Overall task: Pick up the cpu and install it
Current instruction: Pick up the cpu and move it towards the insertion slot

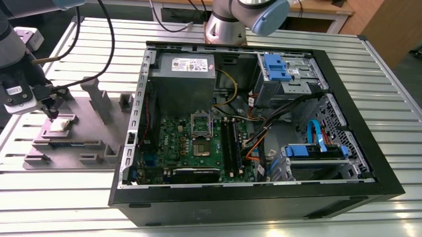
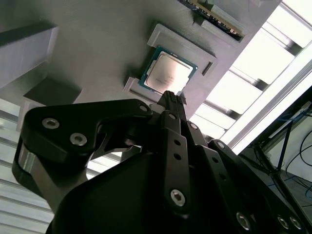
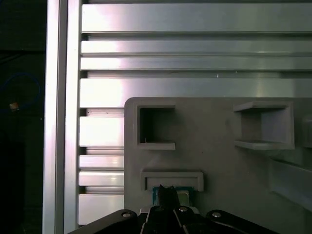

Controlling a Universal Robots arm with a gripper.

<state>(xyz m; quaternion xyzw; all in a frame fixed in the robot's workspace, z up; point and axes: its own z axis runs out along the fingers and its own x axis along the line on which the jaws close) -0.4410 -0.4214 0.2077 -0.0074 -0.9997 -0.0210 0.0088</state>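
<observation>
The cpu (image 1: 61,124) lies flat in a shallow recess of the grey fixture plate (image 1: 72,148), at the exterior view's left, outside the computer case. In the second wrist view its silver top with a green rim (image 2: 168,73) shows just beyond my fingertips. My gripper (image 1: 50,112) hangs right over the chip's edge with the fingers pressed together and nothing between them. In both wrist views the narrow tip of the gripper (image 2: 173,99) (image 3: 165,191) overlaps the cpu (image 3: 184,195). The socket (image 1: 201,147) sits on the green motherboard inside the open case.
The open black case (image 1: 356,128) lies on a slatted aluminium table (image 1: 66,197), with a grey power supply (image 1: 181,84), blue drive brackets (image 1: 275,66) and loose cables. Upright posts (image 1: 99,101) and a memory stick (image 1: 66,144) stand on the fixture plate. Another arm's base (image 1: 228,24) is behind the case.
</observation>
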